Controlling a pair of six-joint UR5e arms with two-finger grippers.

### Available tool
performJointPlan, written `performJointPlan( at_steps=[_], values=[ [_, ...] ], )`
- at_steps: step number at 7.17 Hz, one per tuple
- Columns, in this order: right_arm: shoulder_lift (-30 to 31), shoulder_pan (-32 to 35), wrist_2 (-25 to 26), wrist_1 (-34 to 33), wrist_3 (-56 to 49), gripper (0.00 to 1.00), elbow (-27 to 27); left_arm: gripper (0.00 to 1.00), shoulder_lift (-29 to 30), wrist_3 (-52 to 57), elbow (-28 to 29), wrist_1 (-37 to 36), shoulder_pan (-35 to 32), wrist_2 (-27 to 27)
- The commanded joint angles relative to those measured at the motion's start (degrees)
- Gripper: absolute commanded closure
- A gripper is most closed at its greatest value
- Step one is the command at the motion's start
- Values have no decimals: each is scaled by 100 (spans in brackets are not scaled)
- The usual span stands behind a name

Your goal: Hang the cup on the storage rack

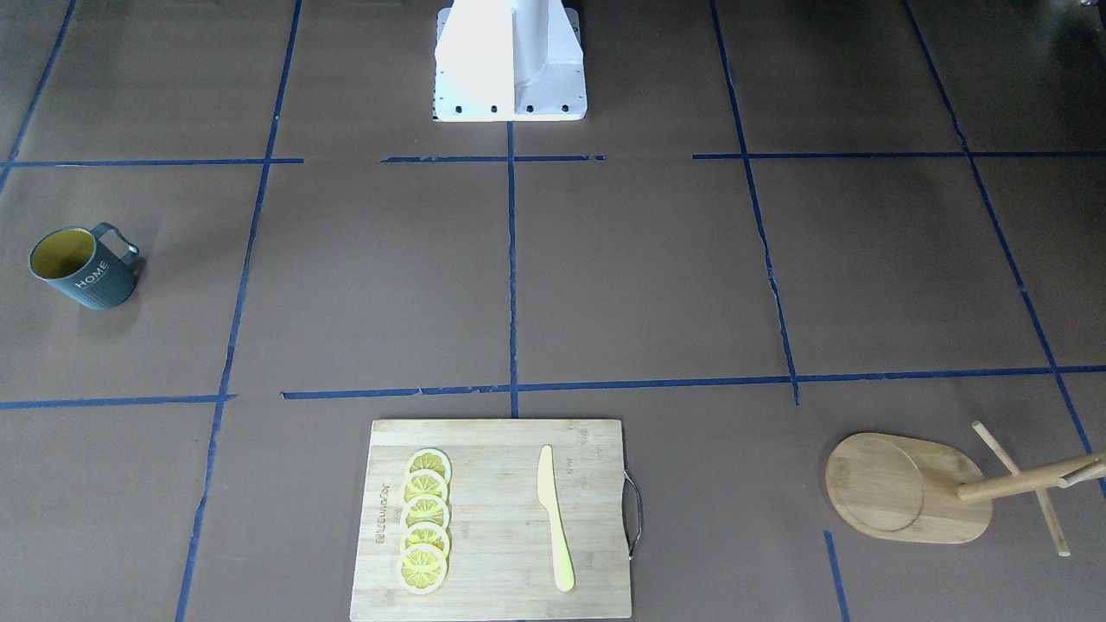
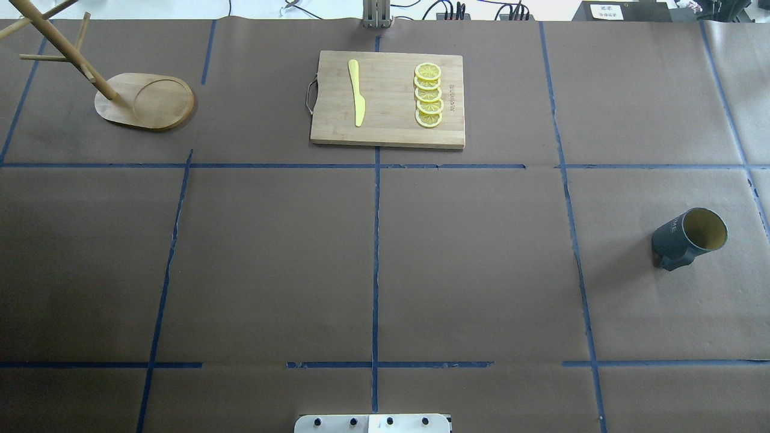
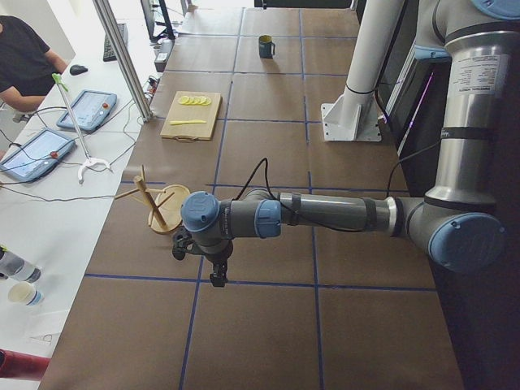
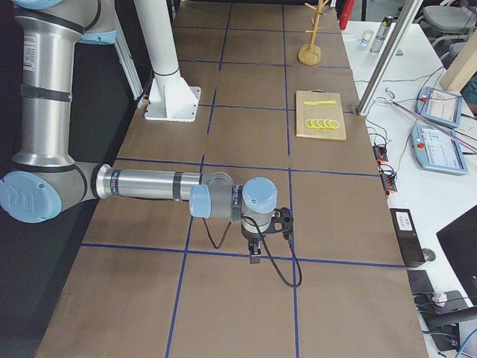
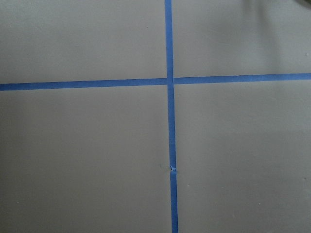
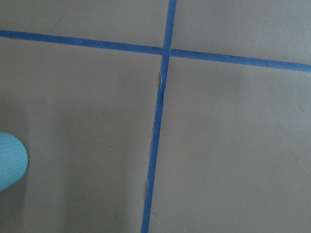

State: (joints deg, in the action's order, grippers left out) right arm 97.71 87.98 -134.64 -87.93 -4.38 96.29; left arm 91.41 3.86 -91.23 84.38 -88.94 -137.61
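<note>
The cup (image 1: 82,268), dark grey-blue with a yellow inside and "HOME" lettering, stands upright on the table's right end; it also shows in the overhead view (image 2: 689,237). The storage rack (image 2: 144,102), a light wooden mug tree on an oval base, stands upright at the far left corner (image 1: 907,488). Neither gripper shows in the overhead or front views. My left gripper (image 3: 218,276) hangs above the table close to the rack (image 3: 162,203). My right gripper (image 4: 254,253) hangs above the right end. I cannot tell whether either is open. A ribbed blue edge (image 6: 9,160) shows in the right wrist view.
A bamboo cutting board (image 2: 388,99) with a yellow knife (image 2: 357,93) and lemon slices (image 2: 428,96) lies at the far middle. The white robot base (image 1: 510,60) stands at the near edge. A person sits at a side desk (image 3: 24,57) with tablets.
</note>
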Motion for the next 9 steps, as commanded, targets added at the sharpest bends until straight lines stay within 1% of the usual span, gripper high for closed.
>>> performJointPlan(
  at_steps=[1, 6, 7, 8, 9],
  values=[
    [11, -1, -45, 13, -10, 0, 3, 0, 8, -87, -35, -27, -1, 6],
    [11, -44, -54, 22, -19, 0, -14, 0, -36, -8, -140, -27, -9, 41],
    [11, -44, -54, 22, -27, 0, -14, 0, -157, -8, -219, -27, -9, 41],
    [11, -44, -106, 30, -1, 0, -14, 0, -228, -26, -316, -27, -9, 41],
    [37, -97, -367, 109, -27, 0, -32, 0, -420, -26, -517, -27, -1, 41]
  ],
)
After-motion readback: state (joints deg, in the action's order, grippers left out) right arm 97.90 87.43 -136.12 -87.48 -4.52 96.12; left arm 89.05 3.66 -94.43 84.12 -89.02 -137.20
